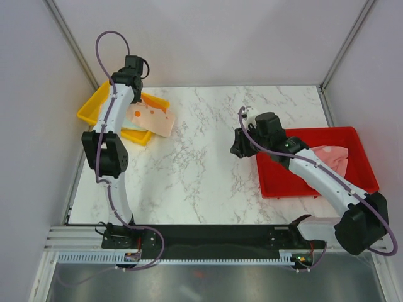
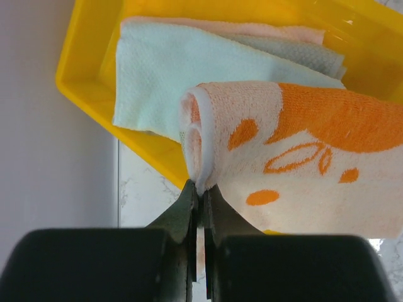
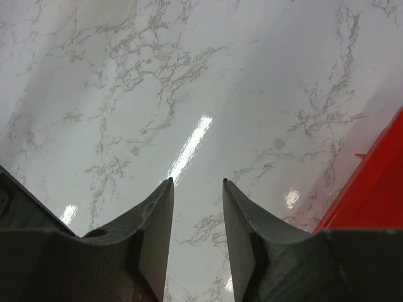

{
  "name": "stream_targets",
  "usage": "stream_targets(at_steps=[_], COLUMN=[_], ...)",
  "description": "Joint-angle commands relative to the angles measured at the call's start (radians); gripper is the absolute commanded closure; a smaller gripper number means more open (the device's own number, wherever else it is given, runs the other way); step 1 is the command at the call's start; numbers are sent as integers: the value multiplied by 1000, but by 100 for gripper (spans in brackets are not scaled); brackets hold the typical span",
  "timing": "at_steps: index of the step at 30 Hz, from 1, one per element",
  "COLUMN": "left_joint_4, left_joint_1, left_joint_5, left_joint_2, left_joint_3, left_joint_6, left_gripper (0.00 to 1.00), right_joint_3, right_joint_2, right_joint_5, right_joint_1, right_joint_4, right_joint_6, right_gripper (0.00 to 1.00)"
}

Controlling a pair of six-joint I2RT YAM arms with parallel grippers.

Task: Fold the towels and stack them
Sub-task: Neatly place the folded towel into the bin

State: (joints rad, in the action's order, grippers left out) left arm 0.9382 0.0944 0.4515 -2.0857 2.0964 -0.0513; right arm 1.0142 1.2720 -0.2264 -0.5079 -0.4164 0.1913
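Cream-and-orange towel (image 2: 315,145) tight in outstretched left gripper (image 2: 201,189) over yellow tray (image 2: 88,88); right gripper (image 3: 197,189) narrowly apart, empty.

**A:** What do we enter on the table (image 1: 201,170)?

**B:** Two trays, well apart. We list the left tray (image 1: 88,113) at the far-left corner and the right tray (image 1: 283,185) along the right edge.

**A:** Contents?

**B:** Left tray: a towel stack (image 2: 164,75). On it lies the top towel (image 2: 302,157), reaching over the tray's right rim. Right tray: one loose towel (image 1: 337,157), towards its right side.

**A:** And the grippers?

**B:** We place the left gripper (image 2: 201,189) over the left tray, at the top towel's edge. The right gripper (image 3: 196,189) hangs above the table, just left of the right tray.
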Motion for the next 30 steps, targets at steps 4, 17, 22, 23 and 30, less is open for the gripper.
stream_targets(at_steps=[4, 17, 22, 23, 30], left_joint_4=[-1, -187, -220, -219, -230], left_joint_1=[-54, -257, -294, -309, -302], left_joint_5=[79, -2, 41, 33, 6], left_joint_2=[-31, -120, -281, -284, -197], left_joint_3=[70, 102, 192, 211, 252], left_joint_6=[-87, -10, -29, -22, 20], left_gripper=[98, 87, 40, 37, 28], right_joint_3=[60, 64, 64, 61, 64], right_joint_2=[-14, -60, -66, -69, -39], right_joint_5=[41, 91, 130, 134, 114], right_joint_1=[-3, -1, -1, -3, -3], right_joint_4=[16, 5, -12, -12, -15], right_joint_6=[-20, -32, -39, -41, -23], right_gripper=[55, 54, 54, 54, 54])
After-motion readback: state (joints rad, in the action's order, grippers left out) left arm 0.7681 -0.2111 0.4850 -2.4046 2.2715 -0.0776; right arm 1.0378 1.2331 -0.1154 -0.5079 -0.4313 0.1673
